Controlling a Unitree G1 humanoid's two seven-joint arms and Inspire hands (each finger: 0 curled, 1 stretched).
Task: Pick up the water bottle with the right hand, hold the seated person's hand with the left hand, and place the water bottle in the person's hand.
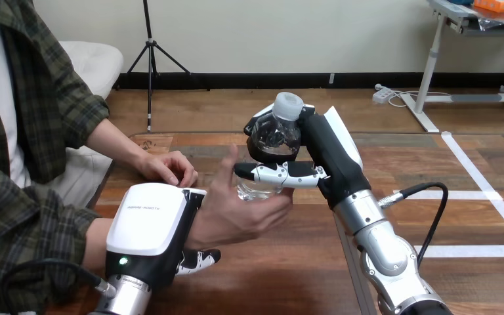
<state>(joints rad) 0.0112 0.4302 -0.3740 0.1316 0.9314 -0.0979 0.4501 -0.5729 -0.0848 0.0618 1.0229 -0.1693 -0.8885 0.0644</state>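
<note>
A clear water bottle [275,134] with a pale cap stands upright above the table's middle. My right hand [328,154] is shut on it, the thumb [282,174] lying across its front. The bottle's base rests against the palm of the person's hand [239,207], whose fingers are loosely spread around it. My left hand [151,226] sits over that hand's wrist, with a finger [198,259] curled under it, gripping the wrist.
The person's other hand [167,167] rests on the wooden table [289,275] near its far left edge. White tape lines [472,197] cross the table's right part. The person's torso is at the left.
</note>
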